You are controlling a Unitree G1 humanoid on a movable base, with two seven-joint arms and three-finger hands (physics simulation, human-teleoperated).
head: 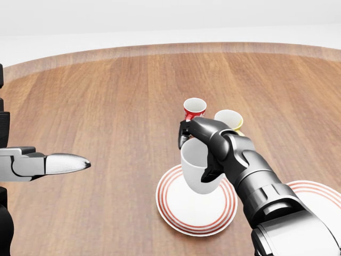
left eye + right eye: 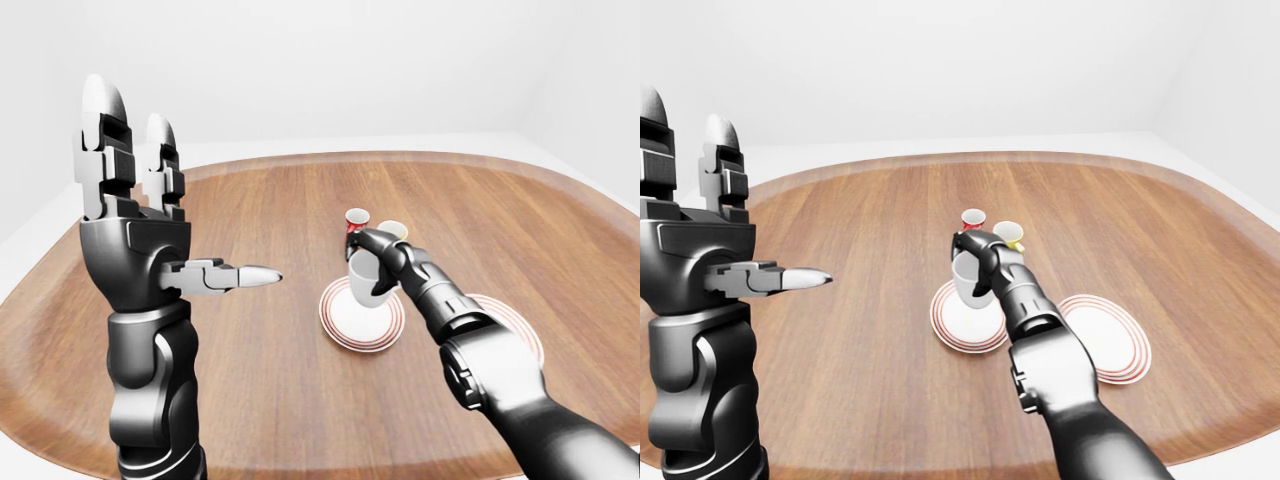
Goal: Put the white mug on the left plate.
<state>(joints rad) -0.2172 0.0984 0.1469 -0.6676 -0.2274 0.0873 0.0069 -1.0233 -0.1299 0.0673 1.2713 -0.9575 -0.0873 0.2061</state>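
Observation:
The white mug (image 1: 195, 166) hangs tilted over the left plate (image 1: 178, 216), a white plate with red rings. My right hand (image 1: 196, 156) is shut on the mug, fingers wrapped over its rim and side, and holds it a little above the plate's middle. My left hand (image 2: 175, 200) is open and empty, raised upright at the left of the left-eye view, far from the mug; its thumb (image 1: 64, 162) shows at the left edge of the head view.
A red patterned mug (image 1: 194, 108) and a yellow mug (image 1: 228, 118) stand just above the held mug in the head view. A second ringed plate (image 1: 315, 193) lies at the lower right. All rest on a round wooden table (image 1: 106, 106).

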